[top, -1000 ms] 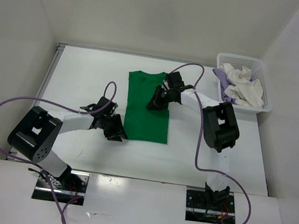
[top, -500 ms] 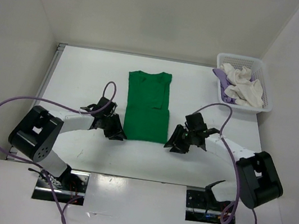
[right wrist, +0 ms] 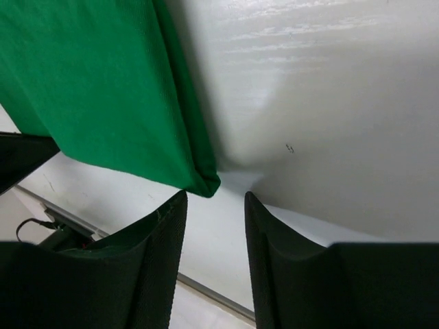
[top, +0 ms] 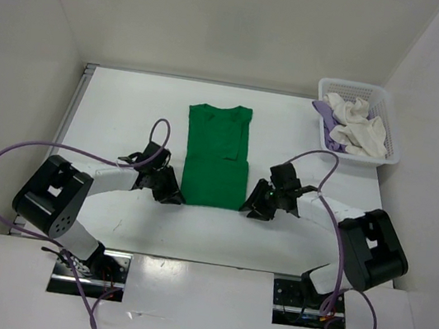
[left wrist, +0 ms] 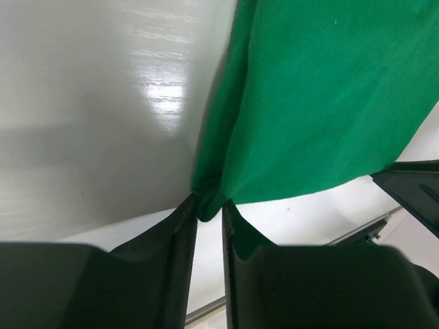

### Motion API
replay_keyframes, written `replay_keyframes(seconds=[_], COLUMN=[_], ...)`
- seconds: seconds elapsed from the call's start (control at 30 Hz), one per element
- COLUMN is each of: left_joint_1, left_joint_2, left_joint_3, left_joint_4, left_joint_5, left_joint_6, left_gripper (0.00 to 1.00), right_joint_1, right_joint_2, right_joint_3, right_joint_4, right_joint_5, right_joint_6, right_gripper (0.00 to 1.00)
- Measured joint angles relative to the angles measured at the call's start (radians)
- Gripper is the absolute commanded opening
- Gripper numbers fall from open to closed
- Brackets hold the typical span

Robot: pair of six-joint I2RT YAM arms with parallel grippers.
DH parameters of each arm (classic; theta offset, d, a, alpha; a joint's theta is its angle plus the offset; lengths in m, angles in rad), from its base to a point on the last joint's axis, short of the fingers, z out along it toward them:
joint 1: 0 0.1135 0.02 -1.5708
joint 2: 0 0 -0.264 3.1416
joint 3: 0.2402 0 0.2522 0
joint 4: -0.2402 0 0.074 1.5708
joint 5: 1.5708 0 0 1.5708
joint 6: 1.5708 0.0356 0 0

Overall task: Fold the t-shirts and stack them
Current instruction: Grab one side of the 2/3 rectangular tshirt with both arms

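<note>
The green t-shirt lies flat in the middle of the table, its sides folded in to a narrow strip. My left gripper is at its near left corner, closing on that corner of green cloth. My right gripper is at its near right corner, open, with the cloth corner just ahead of the fingertips and not between them. The white t-shirt and the lavender t-shirt lie crumpled in the basket.
A white lattice basket stands at the back right of the table. White walls close in the table on the left, back and right. Purple cables loop off both arms.
My right arm has swung from the shirt's upper middle down to its near right corner. My left gripper has stayed at the near left corner.
</note>
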Motion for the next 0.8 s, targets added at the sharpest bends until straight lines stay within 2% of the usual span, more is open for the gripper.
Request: replay_keyframes(seconds=[0.03, 0.2, 0.3, 0.4, 0.5, 0.6, 0.8], left_joint_1=[0.000, 0.000, 0.000, 0.000, 0.000, 0.000, 0.000], left_joint_2=[0.000, 0.000, 0.000, 0.000, -0.010, -0.038, -0.184], left_joint_3=[0.000, 0.000, 0.000, 0.000, 0.000, -0.005, -0.089], left_joint_4=[0.002, 0.008, 0.013, 0.014, 0.006, -0.012, -0.105], left_joint_5=[-0.002, -0.013, -0.019, -0.020, -0.024, -0.026, -0.015], left_joint_6=[-0.002, -0.003, -0.003, -0.003, 0.001, 0.007, 0.055], left_gripper=[0.25, 0.19, 0.15, 0.07, 0.01, 0.00, 0.00], right_joint_1=[0.000, 0.000, 0.000, 0.000, 0.000, 0.002, 0.100], right_joint_2=[0.003, 0.054, 0.072, 0.080, 0.079, 0.065, -0.106], right_joint_3=[0.003, 0.023, 0.030, 0.037, 0.041, 0.041, -0.047], right_joint_4=[0.003, 0.028, 0.037, 0.040, 0.037, 0.015, -0.021], right_joint_5=[0.001, 0.001, -0.005, -0.006, -0.003, 0.008, 0.021], right_joint_6=[-0.002, -0.006, -0.011, -0.010, -0.010, -0.005, 0.065], right_gripper=[0.38, 0.22, 0.10, 0.01, 0.00, 0.00, 0.00])
